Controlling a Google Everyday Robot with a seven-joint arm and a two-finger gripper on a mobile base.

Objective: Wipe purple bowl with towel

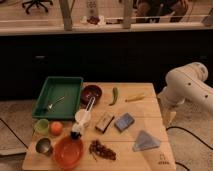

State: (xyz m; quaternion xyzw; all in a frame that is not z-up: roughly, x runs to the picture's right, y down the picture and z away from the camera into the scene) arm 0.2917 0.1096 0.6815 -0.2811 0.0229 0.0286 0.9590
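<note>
Orange bowl [68,151] sits at the front edge of a wooden table [145,107], nearest the viewer and well in front of the purple bowl [91,93], which stands upright toward the back of the table. Just left of the purple bowl is a green tray [70,94] with a utensil [55,104] in it. Just right of the purple bowl lies a green chili [115,95], and just in front of it stands a white cup [82,117]. The towel [146,141], a folded grey-blue cloth, lies flat well in front and to the right of the purple bowl. The robot's gripper [169,117] hangs pointing down off the table's right side, well right of the purple bowl and apart from the towel; whether the claw is released or clenched cannot be told. By this layout, no step of the task looks done: the towel is not yet picked up, carried to the purple bowl or rubbed over it.
</note>
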